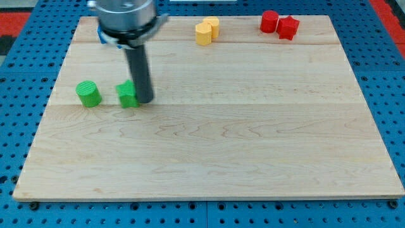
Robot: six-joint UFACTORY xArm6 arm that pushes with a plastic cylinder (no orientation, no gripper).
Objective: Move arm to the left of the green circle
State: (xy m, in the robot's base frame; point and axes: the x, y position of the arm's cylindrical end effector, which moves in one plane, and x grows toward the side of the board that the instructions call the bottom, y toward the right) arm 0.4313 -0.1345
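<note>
Resting on the pale wooden board (209,152), my tip (145,100), the lower end of the straight dark rod, sits at three o'clock of a second green block (128,94) shaped like a star, and appears to touch it. At nine o'clock of that block, a short gap away, stands the green circle (89,94), a small upright cylinder, so my tip lies at three o'clock of the circle with the other green block between them. The arm has no jaws; it ends in the rod alone and holds nothing. Near the board's twelve o'clock edge two yellow blocks (207,30) sit touching. Toward two o'clock a red cylinder (269,21) stands just beside a red star-like block (288,27). Blue pegboard (19,95) surrounds the board
</note>
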